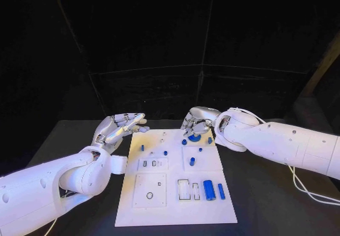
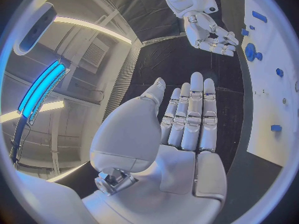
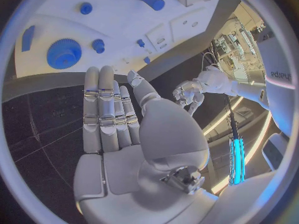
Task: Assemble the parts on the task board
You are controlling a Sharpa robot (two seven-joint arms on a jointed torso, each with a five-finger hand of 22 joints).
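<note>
The white task board [image 1: 177,211] lies in the middle of the black table. At its far end sits a blue gear [image 1: 194,138] with small blue pegs [image 1: 184,142] around it. Two blue cylinders [image 1: 209,190] lie near the board's right front. My left hand [image 1: 122,127] hovers at the board's far left corner, fingers apart and holding nothing. My right hand [image 1: 198,123] hangs just beyond the gear, also holding nothing. In the left wrist view the left hand [image 2: 187,119] shows flat, straight fingers. In the right wrist view the right hand [image 3: 118,119] is flat too, near the gear [image 3: 64,54].
Rectangular and round recesses [image 1: 150,189] mark the board's near half. A white cable [image 1: 304,189] trails on the table under my right arm. The table's dark surface [image 1: 255,206] stretches to both sides of the board.
</note>
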